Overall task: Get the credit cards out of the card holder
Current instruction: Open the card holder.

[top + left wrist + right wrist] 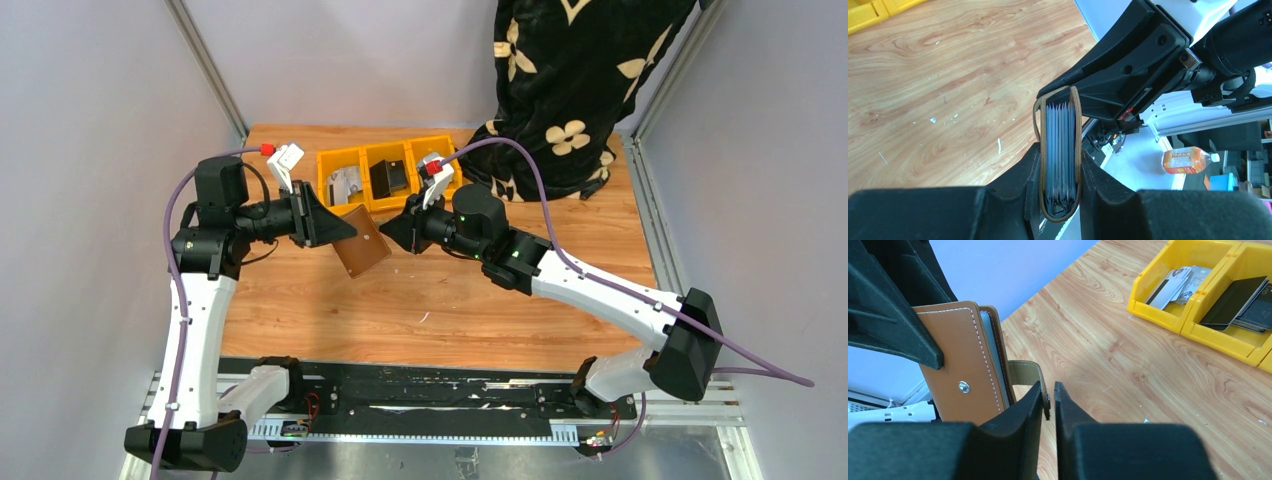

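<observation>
My left gripper (338, 226) is shut on the brown leather card holder (362, 246) and holds it above the table's middle. In the left wrist view the card holder (1074, 125) stands edge-on between the jaws of my left gripper (1060, 172), showing grey-blue sleeves (1058, 145); I cannot tell cards apart inside. My right gripper (394, 232) meets the holder from the right. In the right wrist view my right gripper (1049, 395) is closed on the snap tab (1027, 372) beside the holder's cover (960, 370). Grey-white cards (1175, 285) and black cards (1235, 302) lie in the yellow tray (1158, 315).
The yellow three-compartment tray (390, 146) stands at the back middle of the wooden table. A dark floral cloth (570, 80) hangs at the back right. Grey walls close in both sides. A black rail (430, 385) runs along the near edge.
</observation>
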